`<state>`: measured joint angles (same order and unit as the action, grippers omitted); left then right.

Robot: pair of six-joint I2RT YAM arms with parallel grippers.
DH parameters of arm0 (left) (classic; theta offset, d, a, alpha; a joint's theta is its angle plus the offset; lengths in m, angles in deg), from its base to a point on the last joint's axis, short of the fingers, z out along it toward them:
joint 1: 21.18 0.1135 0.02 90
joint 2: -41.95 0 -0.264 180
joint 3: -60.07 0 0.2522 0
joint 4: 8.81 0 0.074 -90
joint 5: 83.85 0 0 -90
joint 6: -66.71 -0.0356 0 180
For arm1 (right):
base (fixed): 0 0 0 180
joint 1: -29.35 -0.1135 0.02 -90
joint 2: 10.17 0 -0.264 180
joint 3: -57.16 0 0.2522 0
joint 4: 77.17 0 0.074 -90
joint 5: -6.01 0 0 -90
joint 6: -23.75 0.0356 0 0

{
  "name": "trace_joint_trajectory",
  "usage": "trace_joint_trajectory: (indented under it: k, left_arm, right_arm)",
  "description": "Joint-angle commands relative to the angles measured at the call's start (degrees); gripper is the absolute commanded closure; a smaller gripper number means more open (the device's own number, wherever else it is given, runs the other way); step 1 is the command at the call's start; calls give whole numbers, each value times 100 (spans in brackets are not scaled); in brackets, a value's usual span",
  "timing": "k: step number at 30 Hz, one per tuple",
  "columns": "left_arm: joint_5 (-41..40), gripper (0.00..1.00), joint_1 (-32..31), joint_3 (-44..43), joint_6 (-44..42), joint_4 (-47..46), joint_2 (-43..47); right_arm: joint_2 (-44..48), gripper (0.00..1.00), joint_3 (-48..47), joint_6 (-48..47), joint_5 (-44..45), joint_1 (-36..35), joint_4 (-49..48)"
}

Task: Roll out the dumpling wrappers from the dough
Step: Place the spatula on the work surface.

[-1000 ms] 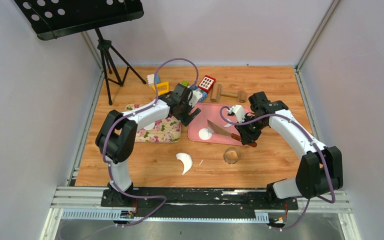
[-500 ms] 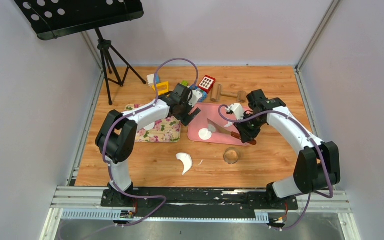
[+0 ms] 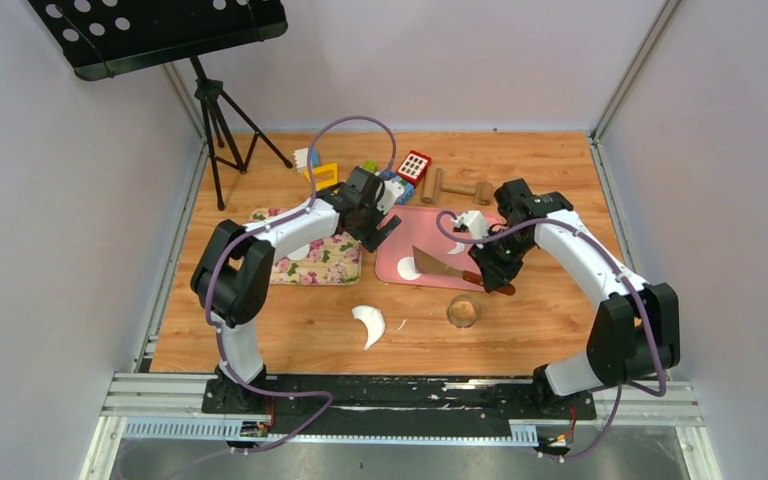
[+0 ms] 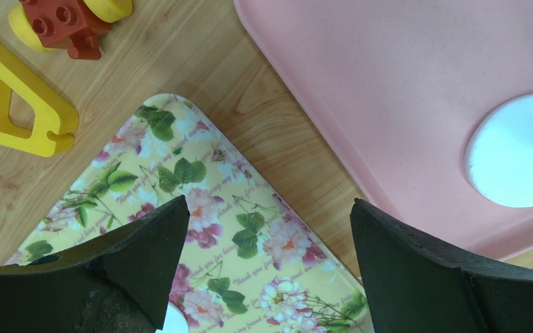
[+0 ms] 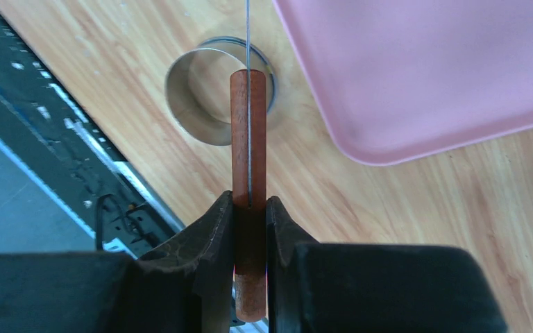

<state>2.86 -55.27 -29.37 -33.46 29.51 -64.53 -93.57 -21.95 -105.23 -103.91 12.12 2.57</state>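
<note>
A round white dumpling wrapper [image 3: 409, 268] lies on the pink board [image 3: 400, 240]; it also shows in the left wrist view [image 4: 520, 149]. A white crescent of dough [image 3: 368, 323] lies on the wooden table in front of the board. My right gripper [image 3: 490, 272] is shut on the red-brown handle [image 5: 248, 139] of a flat-bladed knife [image 3: 438, 258]. The blade lies over the board with its edge at the wrapper. My left gripper [image 3: 388, 228] is open and empty, above the corner of the floral mat [image 4: 215, 229] next to the board. A second white piece [image 3: 298, 250] lies on the mat.
A small metal ring [image 3: 463, 311] stands on the table in front of the board, under the knife handle in the right wrist view [image 5: 208, 97]. Toy blocks [image 3: 400, 175], a yellow piece [image 4: 14, 104] and a wooden rolling pin [image 3: 455, 187] lie behind. A tripod [image 3: 222, 130] stands far left.
My right gripper has shifted slightly left with the knife, and the blade's edge now reaches the wrapper. The left arm has not moved.
</note>
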Motion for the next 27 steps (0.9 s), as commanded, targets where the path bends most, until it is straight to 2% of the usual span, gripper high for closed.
trace_joint_trajectory:
  k: [1,6,11,20,27]
  left_arm:
    - [0,6,22,-15,20,-132,324]
    - [24,6,85,-55,-25,-109,430]
    - [100,6,177,-102,-50,-105,531]
    - [103,6,201,-135,-75,-98,618]
    - [552,7,201,-210,-8,-60,662]
  right_arm:
    - [-211,100,-648,-169,-1263,279,446]
    - [-1118,100,-1028,-599,-2820,845,1018]
    - [-2641,100,-1536,-2094,-3816,1319,2538]
    - [-3915,100,-1790,-2218,-3888,1600,2604]
    - [-4609,100,-2097,-2152,-3817,1671,2600]
